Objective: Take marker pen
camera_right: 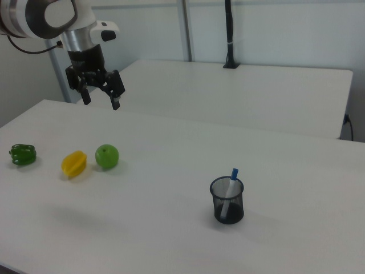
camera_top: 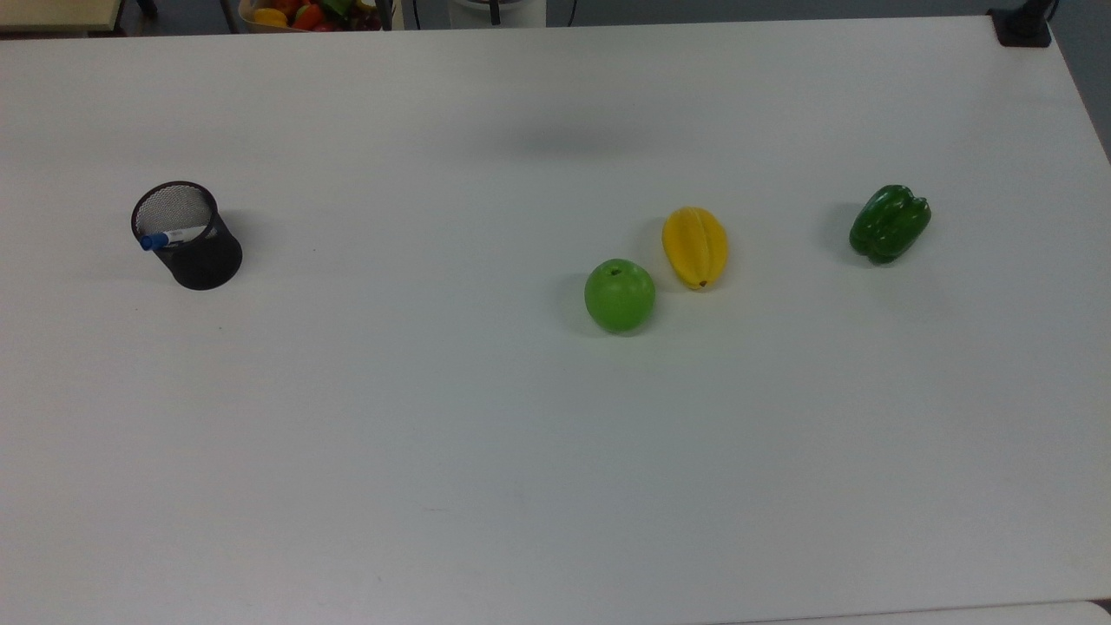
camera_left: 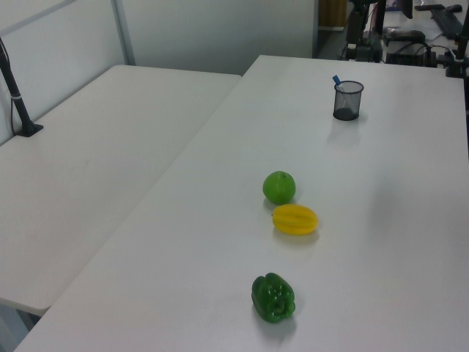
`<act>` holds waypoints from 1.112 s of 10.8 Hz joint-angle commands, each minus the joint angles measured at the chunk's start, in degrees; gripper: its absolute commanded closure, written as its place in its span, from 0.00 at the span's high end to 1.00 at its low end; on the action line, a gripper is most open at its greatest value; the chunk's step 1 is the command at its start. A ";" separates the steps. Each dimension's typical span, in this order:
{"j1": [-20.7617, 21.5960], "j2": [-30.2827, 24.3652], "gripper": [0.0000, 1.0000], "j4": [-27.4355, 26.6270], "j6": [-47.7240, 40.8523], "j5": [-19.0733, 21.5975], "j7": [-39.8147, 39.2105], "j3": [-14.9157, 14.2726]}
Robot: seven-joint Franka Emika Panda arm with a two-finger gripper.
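On the white table (camera_right: 171, 240) stood a black mesh cup (camera_right: 227, 200) holding the marker pen (camera_right: 229, 193), leaning, blue cap up. High above, my gripper (camera_right: 100, 91) hung spread. Light, stiff, slick barrel: I judged pinching below the cap best.

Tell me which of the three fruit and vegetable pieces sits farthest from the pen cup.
The dark green bell pepper. It lies alone past the yellow fruit and green apple, at the row's end opposite the black mesh cup.

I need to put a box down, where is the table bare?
Bare: the wide stretch between the black mesh cup and the round green apple, plus the top view's whole lower half. Crowded: around the apple and ribbed yellow fruit.
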 commanded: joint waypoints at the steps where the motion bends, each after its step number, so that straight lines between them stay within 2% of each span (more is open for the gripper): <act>1: 1.38 -1.68 1.00 -1.91 1.37 -0.12 0.38 -1.09; 12: 0.77 -2.56 1.00 -1.56 1.46 0.05 -0.41 -1.70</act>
